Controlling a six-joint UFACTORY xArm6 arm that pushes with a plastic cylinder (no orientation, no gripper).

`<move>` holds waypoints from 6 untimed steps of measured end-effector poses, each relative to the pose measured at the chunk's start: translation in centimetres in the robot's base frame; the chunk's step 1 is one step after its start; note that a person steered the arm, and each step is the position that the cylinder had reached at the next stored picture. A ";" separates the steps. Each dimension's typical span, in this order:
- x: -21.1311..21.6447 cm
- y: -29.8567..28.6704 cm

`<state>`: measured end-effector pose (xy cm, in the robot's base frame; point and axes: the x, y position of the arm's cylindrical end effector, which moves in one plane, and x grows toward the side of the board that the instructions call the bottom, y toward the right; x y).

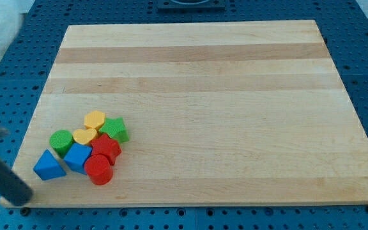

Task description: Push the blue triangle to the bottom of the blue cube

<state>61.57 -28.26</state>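
Wooden board (197, 108), pale, on blue pegboard (363, 64); all blocks clustered near the board's lower left. Blue triangle (48, 165): leftmost of the group, just left of blue cube (78, 156), not quite touching it, level with it rather than under it. Green cylinder (61, 141): above the triangle, against the cube's upper left. Yellow heart (85, 136) and yellow hexagon (95, 120): above the cube. Green star (114, 130): right of the hexagon. Red star (106, 149): right of the cube. Red cylinder (98, 170): lower right of the cube, nearest the view's bottom. My tip (22, 199): a bare rod holding nothing, at the board's lower-left corner, below and left of the triangle, apart from it.
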 end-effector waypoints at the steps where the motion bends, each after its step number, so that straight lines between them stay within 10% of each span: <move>1: -2.1 -2.1; 6: -4.1 6.3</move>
